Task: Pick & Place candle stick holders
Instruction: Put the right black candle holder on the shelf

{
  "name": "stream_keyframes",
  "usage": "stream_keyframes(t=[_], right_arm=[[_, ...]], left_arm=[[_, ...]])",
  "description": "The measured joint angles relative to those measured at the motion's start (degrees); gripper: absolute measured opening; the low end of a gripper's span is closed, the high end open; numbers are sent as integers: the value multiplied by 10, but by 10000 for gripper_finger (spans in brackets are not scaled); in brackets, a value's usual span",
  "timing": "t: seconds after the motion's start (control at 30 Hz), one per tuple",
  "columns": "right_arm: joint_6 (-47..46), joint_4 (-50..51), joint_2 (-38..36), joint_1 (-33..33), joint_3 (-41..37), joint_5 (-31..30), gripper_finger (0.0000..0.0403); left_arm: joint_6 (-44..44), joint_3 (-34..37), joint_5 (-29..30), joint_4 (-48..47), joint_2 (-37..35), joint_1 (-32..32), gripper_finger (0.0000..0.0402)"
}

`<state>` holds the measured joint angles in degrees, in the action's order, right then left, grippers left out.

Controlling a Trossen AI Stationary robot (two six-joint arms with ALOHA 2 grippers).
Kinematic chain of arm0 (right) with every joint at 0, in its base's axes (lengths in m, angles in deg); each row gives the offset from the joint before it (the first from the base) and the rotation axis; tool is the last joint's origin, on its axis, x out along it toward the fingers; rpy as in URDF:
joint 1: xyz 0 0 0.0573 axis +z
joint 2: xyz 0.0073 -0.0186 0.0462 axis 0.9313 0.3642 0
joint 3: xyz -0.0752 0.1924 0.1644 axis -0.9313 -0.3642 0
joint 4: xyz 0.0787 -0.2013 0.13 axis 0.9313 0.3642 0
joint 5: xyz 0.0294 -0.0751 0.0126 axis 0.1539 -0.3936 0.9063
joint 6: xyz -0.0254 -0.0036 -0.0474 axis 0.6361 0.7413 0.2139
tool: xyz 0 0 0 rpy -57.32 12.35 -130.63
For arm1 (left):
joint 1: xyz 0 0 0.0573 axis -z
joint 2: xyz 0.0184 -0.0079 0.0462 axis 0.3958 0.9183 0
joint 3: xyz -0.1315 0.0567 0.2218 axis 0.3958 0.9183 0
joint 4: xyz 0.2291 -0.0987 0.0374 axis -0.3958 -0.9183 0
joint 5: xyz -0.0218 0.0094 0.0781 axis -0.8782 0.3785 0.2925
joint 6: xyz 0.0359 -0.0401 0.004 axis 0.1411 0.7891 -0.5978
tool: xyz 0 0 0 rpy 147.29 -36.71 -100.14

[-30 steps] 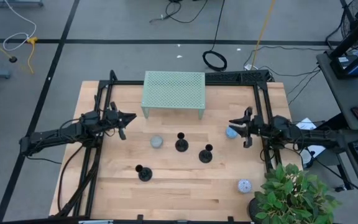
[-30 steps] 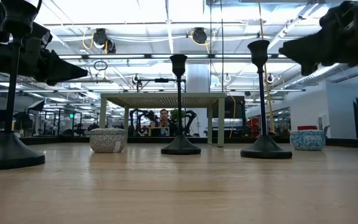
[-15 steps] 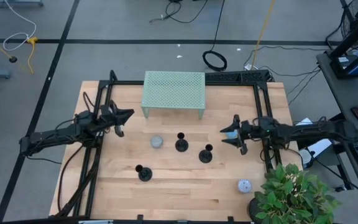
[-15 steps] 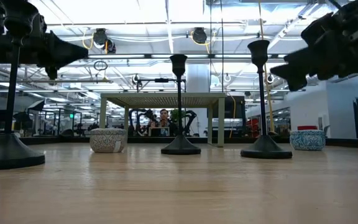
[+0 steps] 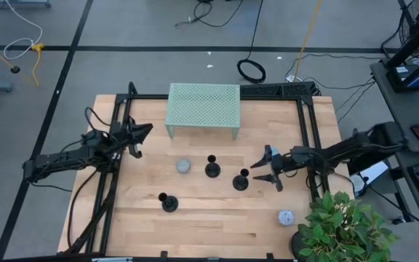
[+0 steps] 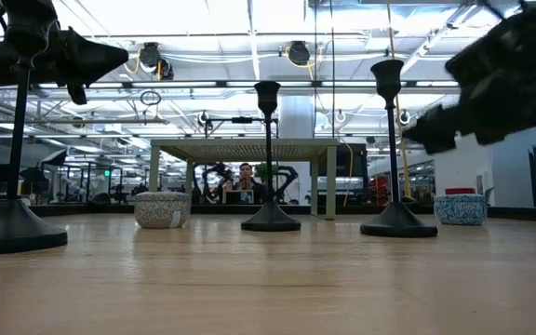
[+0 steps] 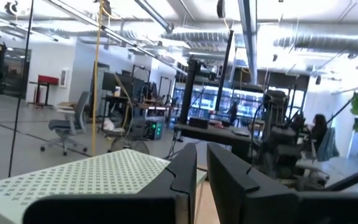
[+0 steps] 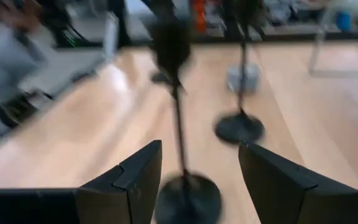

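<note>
Going by the high view, nothing looks placed yet: all three candle stick holders stand loose on the table (image 5: 217,218), one at lower left of centre (image 5: 168,202), one at centre (image 5: 212,169) and one just right of it (image 5: 241,180), each upright with its long axis vertical and cup pointing up. At the frame's left the left pincer (image 5: 134,140) hangs narrowly closed and empty, well apart from them. Right of centre, the right pincer (image 5: 267,167) stands open and empty just beside the rightmost holder, so by my reading the first pick is only being lined up.
</note>
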<state>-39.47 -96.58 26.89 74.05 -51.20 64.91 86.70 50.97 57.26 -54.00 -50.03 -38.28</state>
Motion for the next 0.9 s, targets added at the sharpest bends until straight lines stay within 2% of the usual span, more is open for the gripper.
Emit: stream_keyframes(t=[0.13,0.23,0.33,0.53,0.67,0.9], right_arm=[[1,-16,68,0,33,-5,206],[1,-30,112,0,49,13,206],[2,-70,146,0,71,38,206],[2,-82,206,0,118,38,198],[-1,-76,222,-2,123,40,156],[-3,-77,201,-27,106,74,26]], left_arm=[[1,0,-4,-9,0,0,40],[1,0,-4,-9,0,0,40],[0,0,-4,-9,0,0,40],[1,0,-4,-14,0,0,40],[4,0,-4,-27,0,1,40],[27,0,-5,-55,0,1,40]])
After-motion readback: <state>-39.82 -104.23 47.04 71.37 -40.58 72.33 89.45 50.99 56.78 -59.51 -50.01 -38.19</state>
